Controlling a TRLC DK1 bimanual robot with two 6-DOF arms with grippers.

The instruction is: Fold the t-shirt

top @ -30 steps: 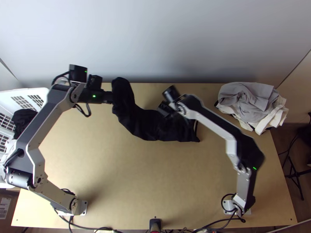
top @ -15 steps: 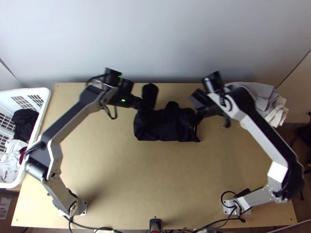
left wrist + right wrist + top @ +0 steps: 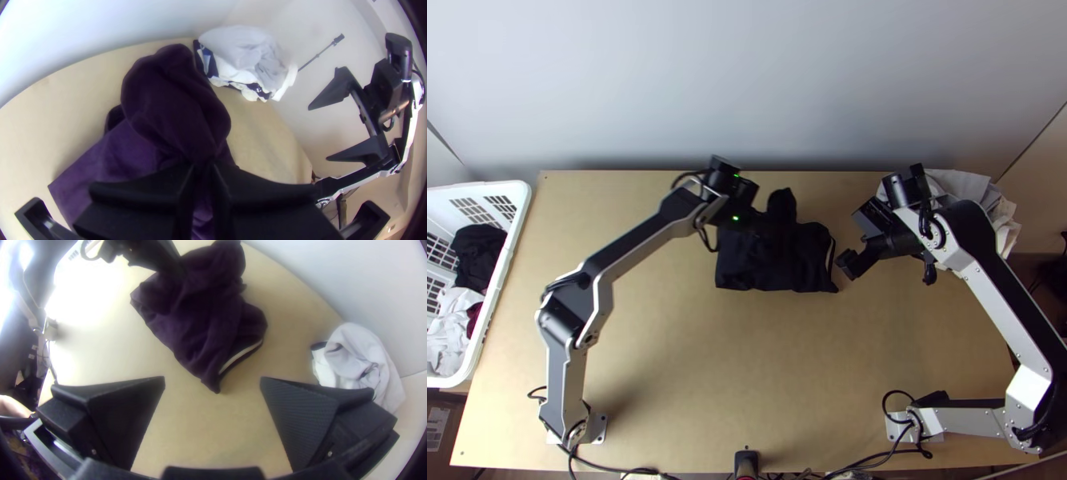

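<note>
My left claw point(image 3: 769, 229) is clenched on the t-shirt point(image 3: 771, 270), gripping dark cloth on its upper side, with its two fingertips point(image 3: 190, 173) nearly together and the fabric pinched between them. The t-shirt lies in the far middle of my bench point(image 3: 691, 360), bunched and doubled over itself rather than spread flat; the edge toward the arms' bases runs fairly straight, while a thick, rounded fold stands up just beyond my left claw. Toward my right side the cloth narrows to a corner, and a pale strip point(image 3: 240, 356) runs along the edge there. I can't tell how many layers are under the bulky part. My right claw point(image 3: 855, 253) is released, its fingers point(image 3: 302, 418) spread wide with nothing between them; it hangs just beside that corner, apart from the cloth, pointing toward it. Behind my right claw, at the far right corner of the bench, sits a heap of grey and white clothes point(image 3: 360, 360), loosely crumpled and well apart from the t-shirt. On my left side, a white basket point(image 3: 517, 220) stands by the bench's edge, holding black, white and dark red clothes.
</note>
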